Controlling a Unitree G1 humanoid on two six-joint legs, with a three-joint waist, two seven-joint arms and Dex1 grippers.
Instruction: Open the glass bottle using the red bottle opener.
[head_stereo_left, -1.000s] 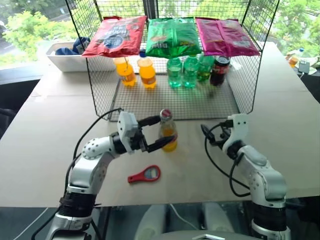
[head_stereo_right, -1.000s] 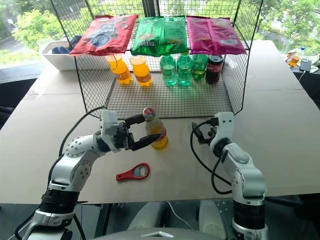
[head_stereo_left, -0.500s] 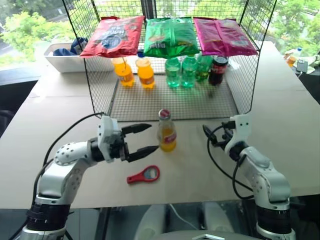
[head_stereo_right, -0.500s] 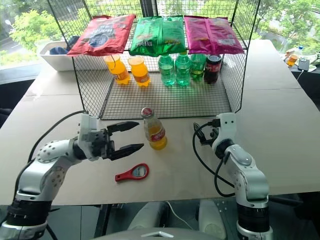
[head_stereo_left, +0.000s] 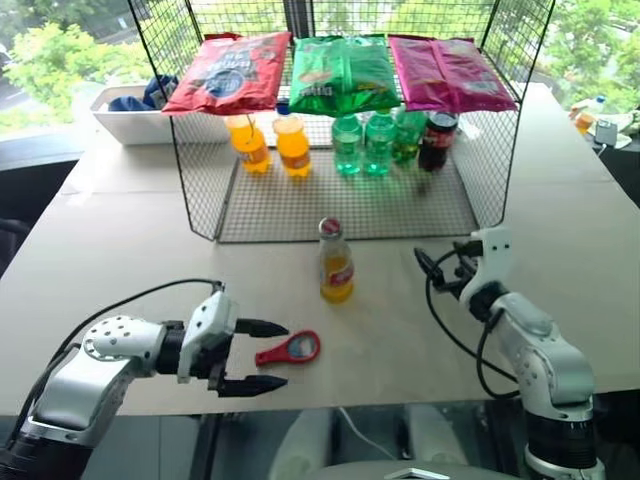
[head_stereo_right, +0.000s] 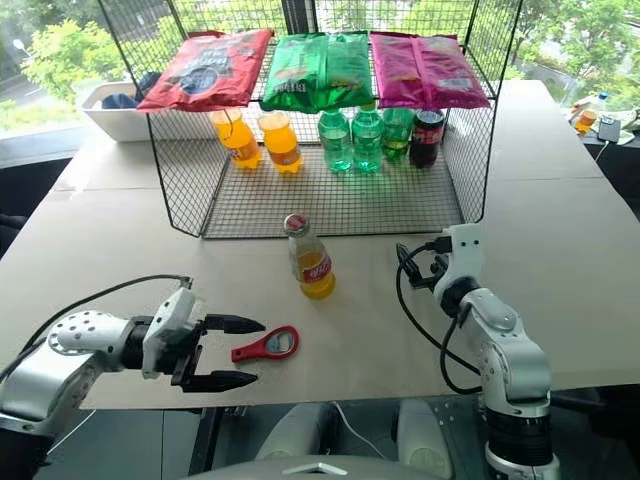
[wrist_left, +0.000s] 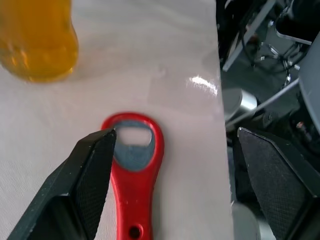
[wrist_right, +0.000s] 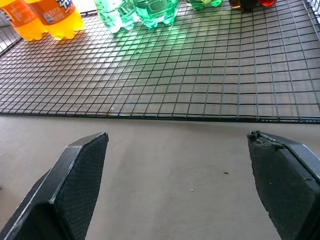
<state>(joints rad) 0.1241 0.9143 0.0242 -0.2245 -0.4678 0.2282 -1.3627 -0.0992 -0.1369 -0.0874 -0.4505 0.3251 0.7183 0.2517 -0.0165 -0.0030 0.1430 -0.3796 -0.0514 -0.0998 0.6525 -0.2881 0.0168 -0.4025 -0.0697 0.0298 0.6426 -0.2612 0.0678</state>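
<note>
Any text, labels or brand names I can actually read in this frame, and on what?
None can be read.
Glass bottle: red label, lettering too small.
Red, green and pink snack bags: print blurred.
Orange bottles: blue letters cut off, unreadable.
Red bottle opener: no markings.

1. Wide beige table (head_stereo_left: 110, 250).
2. Slim clear glass bottle (head_stereo_left: 336, 262) of orange drink, upright, mid-table.
3. Flat red bottle opener (head_stereo_left: 290, 350), near front edge.
4. Black wire-mesh rack (head_stereo_left: 350, 205), behind bottle.
5. White plastic bin (head_stereo_left: 125, 120), far left.

The left hand (head_stereo_left: 262, 356) has left the glass bottle (head_stereo_left: 335, 262), dropping beside the red bottle opener (head_stereo_left: 290, 350).
</note>
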